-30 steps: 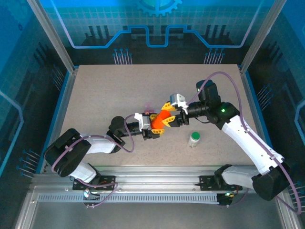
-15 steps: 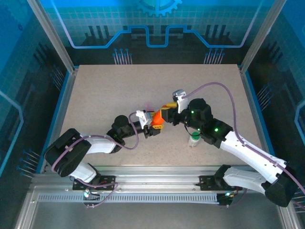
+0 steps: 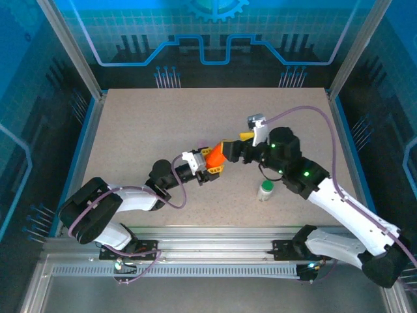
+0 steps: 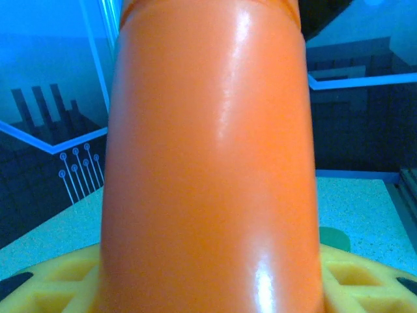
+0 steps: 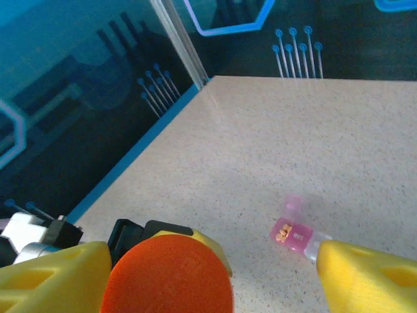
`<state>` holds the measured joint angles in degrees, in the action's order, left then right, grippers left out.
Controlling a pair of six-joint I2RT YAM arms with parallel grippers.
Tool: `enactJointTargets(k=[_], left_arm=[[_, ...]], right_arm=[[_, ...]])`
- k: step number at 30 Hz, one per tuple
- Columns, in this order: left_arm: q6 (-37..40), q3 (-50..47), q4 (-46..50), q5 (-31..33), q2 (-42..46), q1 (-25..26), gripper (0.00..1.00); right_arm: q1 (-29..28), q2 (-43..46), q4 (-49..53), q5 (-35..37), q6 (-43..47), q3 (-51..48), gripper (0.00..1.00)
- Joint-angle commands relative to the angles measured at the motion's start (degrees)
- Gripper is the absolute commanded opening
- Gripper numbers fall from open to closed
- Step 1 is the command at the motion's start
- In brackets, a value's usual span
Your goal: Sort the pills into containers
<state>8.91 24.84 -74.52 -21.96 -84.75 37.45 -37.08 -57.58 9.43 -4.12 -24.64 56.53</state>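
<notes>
The small clear plastic pill box (image 5: 301, 237), its pink compartment (image 5: 291, 232) holding pills (image 5: 282, 236), lies on the speckled tabletop (image 5: 260, 143): light, stiff, slick, probably skids; pinch its long sides. Left claw (image 3: 210, 163) pinches the orange plastic bottle (image 3: 217, 155); right claw (image 5: 212, 267) spread.

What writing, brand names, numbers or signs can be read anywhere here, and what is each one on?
No words or numbers can be read.
Orange bottle: no label showing.
Green-capped bottle: too small to tell.
Pill box: no marking readable.
Back wall: a gear emblem, a picture without lettering.
</notes>
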Motion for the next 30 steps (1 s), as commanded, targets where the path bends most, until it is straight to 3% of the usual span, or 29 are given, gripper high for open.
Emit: enactJointTargets(k=[1,5,12,30], left_arm=[[-1.56,-0.19,-5.73,-5.02,0.62,0.18,0.0],[-2.96,0.78,-5.82,-9.95,0.86,0.22,0.0],[-4.41,0.91,-5.73,-12.91,2.36,0.2,0.0],[-6.22,2.05,-5.74,-15.65,2.31,0.17,0.0]], right_arm=[[5.28,2.45,-5.53,-23.05,10.53,-1.46,0.84],[8.49,3.76,-6.51,-34.22,19.81,-3.01,0.85],[8.75,2.46,-6.67,-41.52,31.05,-3.98,0.86],[8.78,-0.99,-3.88,-43.57,37.98,-3.02,0.73]])
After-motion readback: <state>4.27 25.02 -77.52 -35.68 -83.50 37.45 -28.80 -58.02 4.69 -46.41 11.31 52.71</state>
